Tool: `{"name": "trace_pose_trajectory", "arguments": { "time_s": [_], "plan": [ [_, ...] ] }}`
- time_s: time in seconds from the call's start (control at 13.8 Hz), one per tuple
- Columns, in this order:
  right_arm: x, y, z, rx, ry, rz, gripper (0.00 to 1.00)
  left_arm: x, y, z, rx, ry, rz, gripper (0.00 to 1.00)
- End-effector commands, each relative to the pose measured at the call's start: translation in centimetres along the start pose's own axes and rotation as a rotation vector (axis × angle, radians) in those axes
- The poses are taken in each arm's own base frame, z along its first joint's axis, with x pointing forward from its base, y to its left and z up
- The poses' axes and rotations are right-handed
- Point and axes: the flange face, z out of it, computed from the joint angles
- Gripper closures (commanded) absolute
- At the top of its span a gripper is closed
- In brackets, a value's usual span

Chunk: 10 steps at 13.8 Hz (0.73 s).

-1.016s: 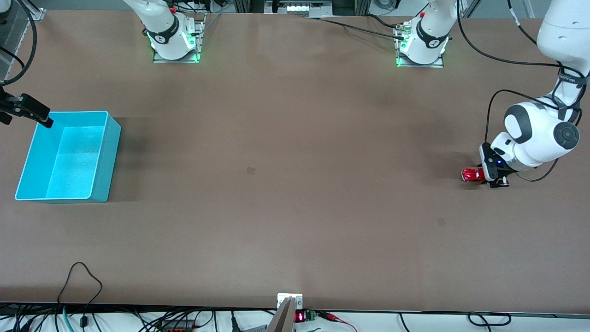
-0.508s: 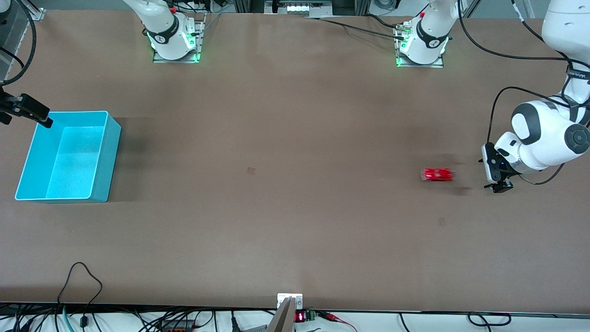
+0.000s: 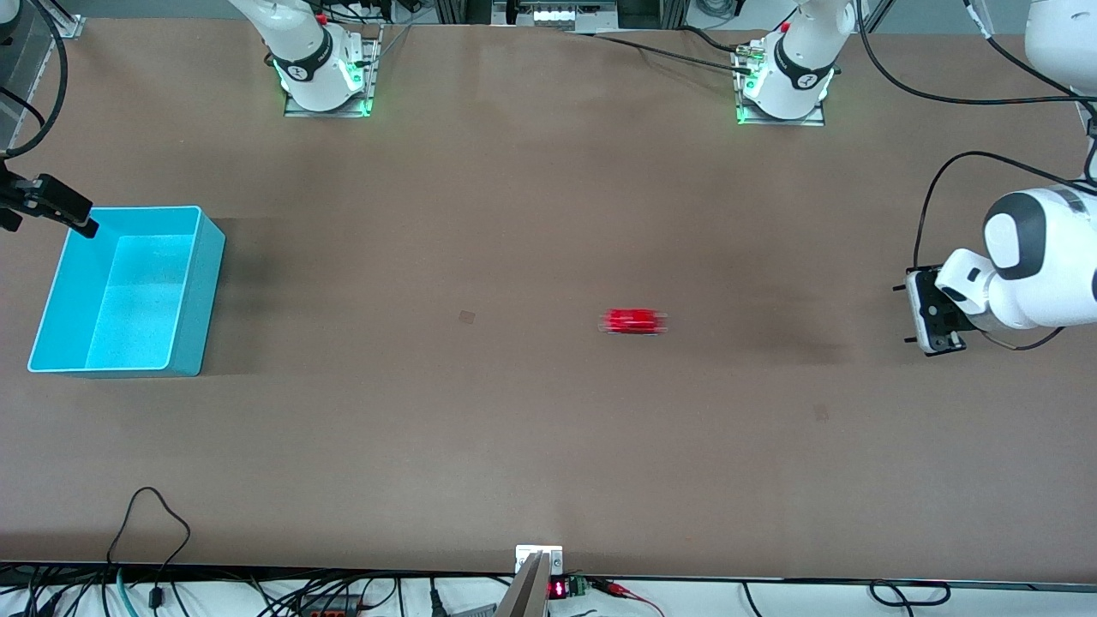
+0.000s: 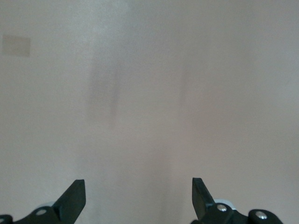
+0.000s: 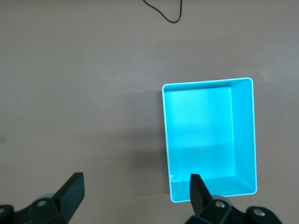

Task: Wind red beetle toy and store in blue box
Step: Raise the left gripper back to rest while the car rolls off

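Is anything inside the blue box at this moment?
No. The blue box shows a bare floor in the front and right wrist views, with nothing covered. The red beetle toy is out on the table, mid-table, well apart from the box.

A wide brown bench [image 3: 514, 257] fills the frame under even overhead light, with faint darker smudges on its matte surface. Black cables [image 3: 146, 514] trail along the lower edge, and metal framing [image 3: 548, 13] lines the top centre.
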Motion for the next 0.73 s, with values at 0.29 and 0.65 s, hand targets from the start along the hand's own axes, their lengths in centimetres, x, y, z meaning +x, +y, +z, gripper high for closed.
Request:
{"name": "trace_pose_trajectory", "arguments": {
  "time_s": [0.29,0.65],
  "plan": [
    [0.0,0.2,0.2,0.009,-0.006,0.013,0.0,0.5,4.5,-7.3,-0.073,-0.053,-0.264,0.0],
    [0.0,-0.3,0.0,0.01,-0.008,0.008,0.0,0.9,8.3,-12.9,-0.062,-0.081,-0.53,0.0]
  ]
}}
